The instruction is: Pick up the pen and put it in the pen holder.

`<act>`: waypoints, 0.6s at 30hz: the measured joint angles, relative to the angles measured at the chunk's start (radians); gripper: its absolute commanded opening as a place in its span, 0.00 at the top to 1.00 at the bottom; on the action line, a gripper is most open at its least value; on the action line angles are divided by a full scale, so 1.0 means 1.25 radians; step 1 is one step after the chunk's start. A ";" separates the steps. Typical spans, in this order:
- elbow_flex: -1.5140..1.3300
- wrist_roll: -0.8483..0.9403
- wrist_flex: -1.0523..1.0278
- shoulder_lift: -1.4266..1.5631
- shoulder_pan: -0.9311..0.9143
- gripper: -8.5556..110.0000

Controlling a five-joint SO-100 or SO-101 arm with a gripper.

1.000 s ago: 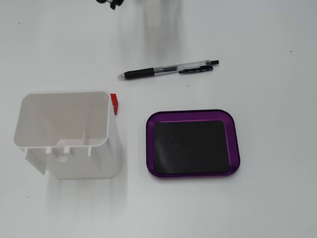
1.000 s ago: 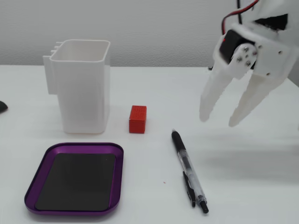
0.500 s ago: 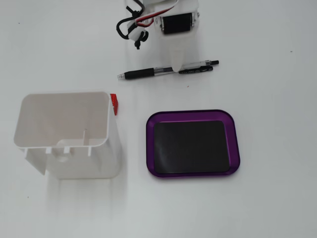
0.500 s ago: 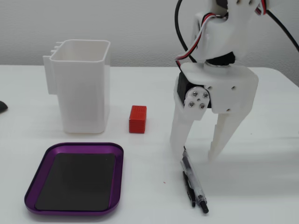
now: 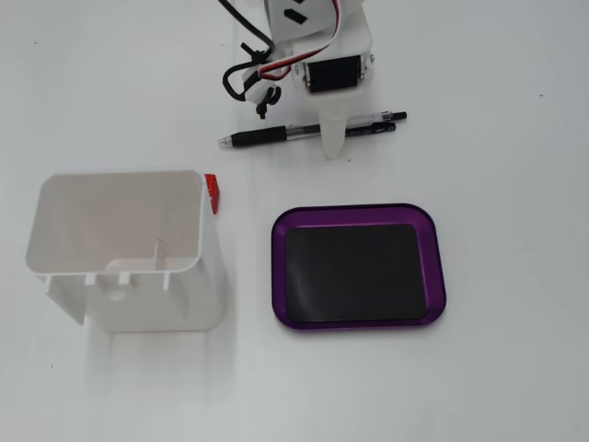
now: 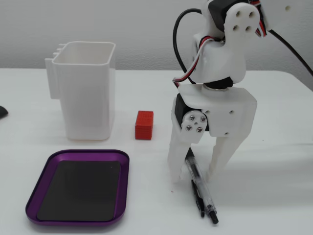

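Observation:
A black and clear pen lies flat on the white table, its tip to the left in a fixed view. It also shows in the other fixed view. My white gripper is open and stands down over the pen's middle. Its two fingers straddle the pen with their tips at the table, and the gripper holds nothing. The pen holder is a tall white open box at the lower left, also seen at the back left in the other fixed view. It stands apart from the gripper.
A purple tray with a black inlay lies right of the holder, just below the pen; it also shows in the other fixed view. A small red block sits beside the holder. Cables hang by the arm.

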State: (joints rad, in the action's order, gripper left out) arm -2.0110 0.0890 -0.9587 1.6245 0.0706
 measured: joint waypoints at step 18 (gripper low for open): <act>-0.004 0.007 0.012 -0.022 -0.002 0.93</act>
State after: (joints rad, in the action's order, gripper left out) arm -2.0157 0.0982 -0.9434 1.5969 0.0675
